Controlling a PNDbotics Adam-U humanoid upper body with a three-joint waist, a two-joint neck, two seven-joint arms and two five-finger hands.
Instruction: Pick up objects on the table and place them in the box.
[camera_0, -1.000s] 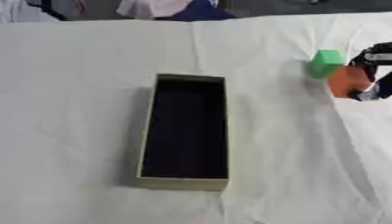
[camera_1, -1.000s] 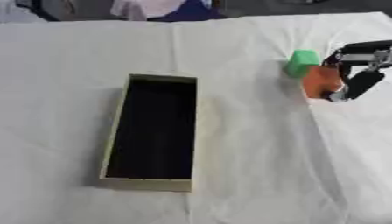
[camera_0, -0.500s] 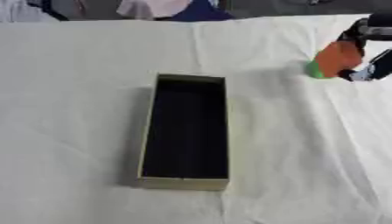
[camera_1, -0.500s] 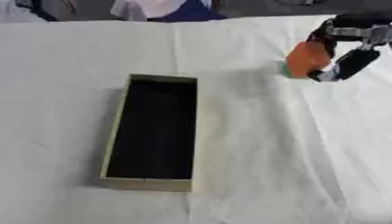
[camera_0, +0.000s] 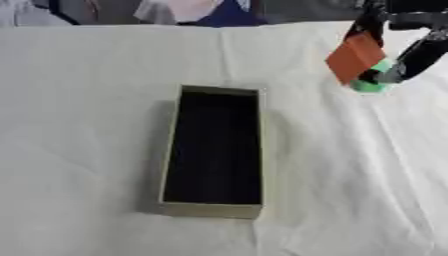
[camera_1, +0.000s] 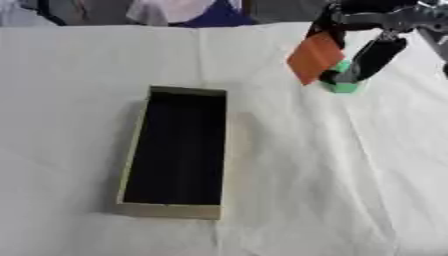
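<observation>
Wrinkled white cloth (camera_0: 105, 100); matt cardboard box (camera_0: 213, 210), dark inside; matt orange block (camera_1: 314, 56).

Wrinkled white cloth-covered table (camera_0: 96, 100) fills the view under even light; dark background with blurred white and blue fabric (camera_0: 206, 11) at far edge.

White wrinkled cloth (camera_0: 87, 100) is covering the whole desk w/ creases running across it, and blurred clothing in white, pink & dark blue (camera_0: 197, 10) is showing beyond the far edge.
</observation>
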